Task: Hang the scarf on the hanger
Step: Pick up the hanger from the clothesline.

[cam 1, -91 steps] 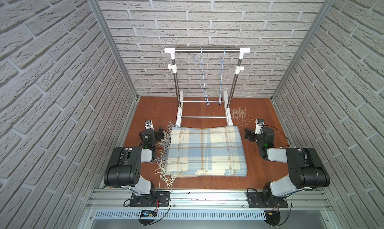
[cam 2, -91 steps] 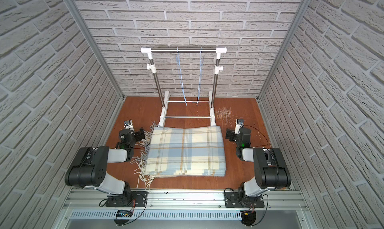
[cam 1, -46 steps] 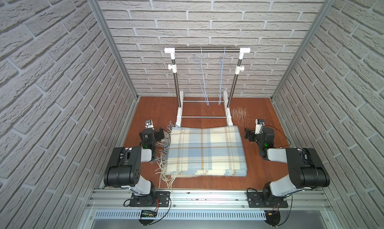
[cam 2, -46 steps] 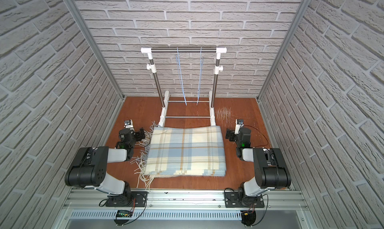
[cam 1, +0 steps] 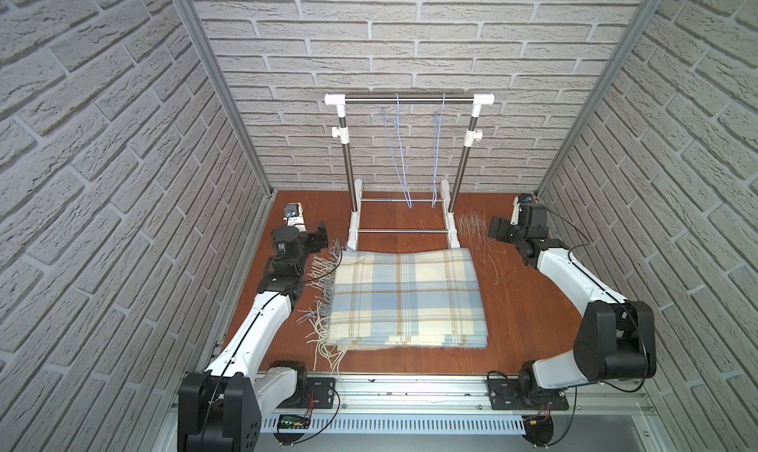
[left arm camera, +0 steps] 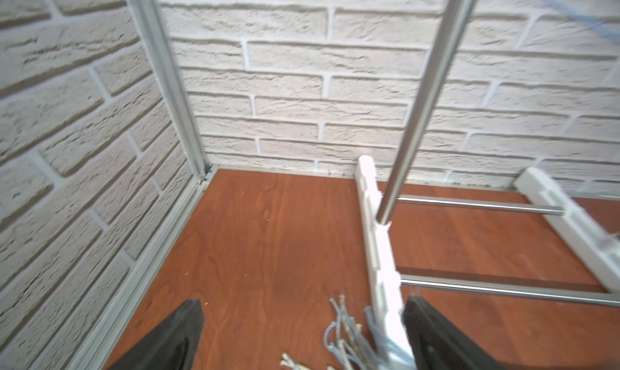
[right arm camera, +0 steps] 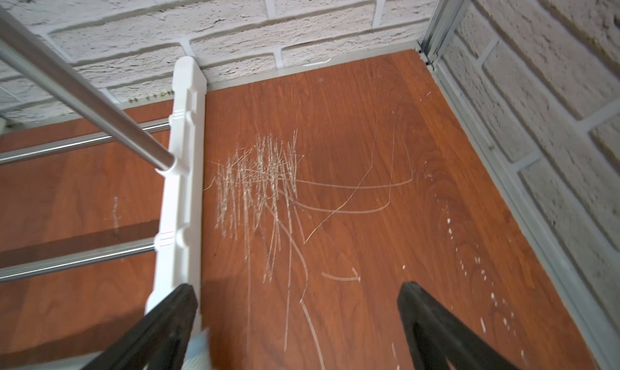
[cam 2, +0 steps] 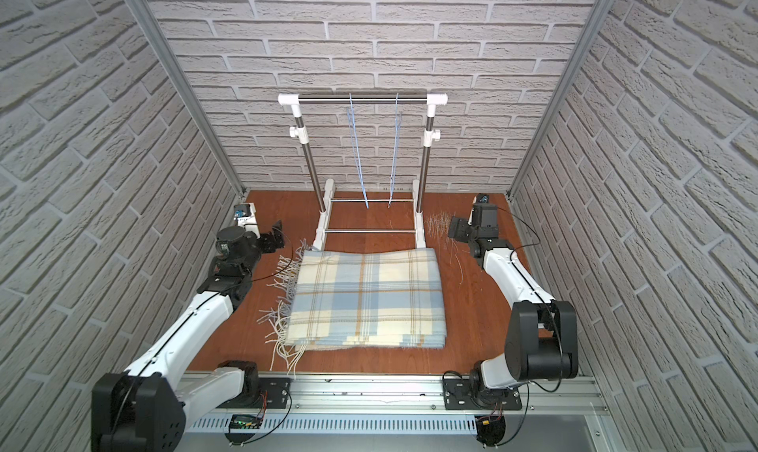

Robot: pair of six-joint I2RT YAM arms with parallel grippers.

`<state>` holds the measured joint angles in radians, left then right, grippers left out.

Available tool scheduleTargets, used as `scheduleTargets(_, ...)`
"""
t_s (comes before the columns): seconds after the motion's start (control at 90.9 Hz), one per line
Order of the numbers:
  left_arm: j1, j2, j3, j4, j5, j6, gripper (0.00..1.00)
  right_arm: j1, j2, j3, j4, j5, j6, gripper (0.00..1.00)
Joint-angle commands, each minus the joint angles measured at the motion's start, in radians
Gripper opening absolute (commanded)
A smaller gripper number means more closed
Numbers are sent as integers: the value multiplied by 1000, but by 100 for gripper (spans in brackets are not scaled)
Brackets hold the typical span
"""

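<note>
The scarf, a folded plaid of pale blue and cream, is laid flat in the middle of the table. Its fringe is spread toward the left edge. Its far edge is set just beside the feet of the garment rack, and in the left wrist view its far-left corner is seen up against the rack's left foot.

The rack is stood at the middle of the back edge. Two blue wire hangers are hung side by side from its top bar, and the scarf is not yet hung on either.

The left fingers are held wide apart, raised near the left edge and just beside the scarf's far-left corner. A few fringe strands and the end of the rack foot are seen between them, but nothing is gripped.

The right fingers are likewise spread wide and hold nothing. They are placed toward the back right corner, just beside the rack's right foot and over a patch of pale scratches in the wood.
</note>
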<state>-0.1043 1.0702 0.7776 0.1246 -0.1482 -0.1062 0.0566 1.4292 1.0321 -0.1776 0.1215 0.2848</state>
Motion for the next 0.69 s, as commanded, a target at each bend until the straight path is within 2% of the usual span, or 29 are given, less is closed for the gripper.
scheduleTargets(0.0, -98, 12, 187, -204, -30, -80, 98, -6, -69, 33, -216, 22, 249, 99)
scheduleTargets(0.033, -130, 39, 254, -221, -21, -102, 98, -19, -61, 62, -214, -102, 230, 92)
scheduleTargets(0.066, -171, 69, 304, -227, -32, -107, 98, -15, -46, 108, -240, -171, 201, 84)
scheduleTargets(0.154, -269, 176, 482, -243, -106, -91, 98, 38, -4, 218, -311, -169, 140, 77)
scheduleTargets(0.374, -348, 487, 885, -306, -134, -153, 95, 127, 30, 298, -337, -141, 57, 75)
scheduleTargets(0.55, -375, 647, 1034, -250, -150, -190, 92, 135, 33, 299, -320, -134, 23, 75)
scheduleTargets(0.682, -389, 699, 1083, -213, -152, -199, 92, 136, 33, 300, -316, -133, 13, 76)
